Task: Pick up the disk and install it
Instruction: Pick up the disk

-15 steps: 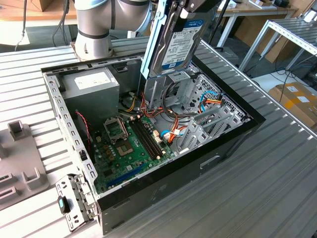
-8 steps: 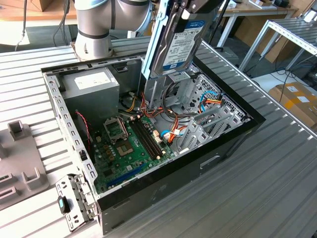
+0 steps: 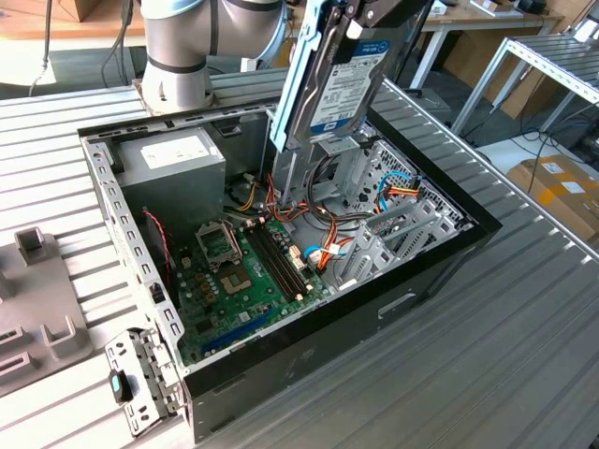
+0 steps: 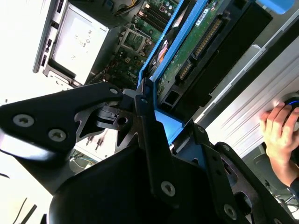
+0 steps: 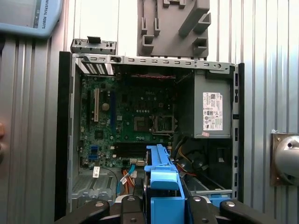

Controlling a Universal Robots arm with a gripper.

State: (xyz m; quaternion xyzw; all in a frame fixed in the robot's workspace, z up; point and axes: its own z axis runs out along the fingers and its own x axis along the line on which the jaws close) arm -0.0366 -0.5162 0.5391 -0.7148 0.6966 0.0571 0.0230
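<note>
The disk [image 3: 335, 79], a silver hard drive with a white and blue label and blue side rails, hangs on edge and tilted in the air above the open computer case [image 3: 117, 220]. My gripper [image 3: 370, 17] is shut on its upper end. Its lower end hovers over the cables and the metal drive bay [image 3: 393, 201] toward the exterior view's right. In the second wrist view the disk's green circuit board [image 4: 198, 39] and blue rail run out from between my black fingers [image 4: 145, 119]. The first wrist view looks down along the blue rail [image 5: 161, 179] into the case.
Inside the case lie the green motherboard [image 3: 239, 271], a grey power supply box [image 3: 173, 164] and orange and blue cables [image 3: 328, 248]. A grey fixture [image 3: 37, 309] sits on the slatted table at the exterior view's left. A person's hand [image 4: 280, 130] rests beside the table.
</note>
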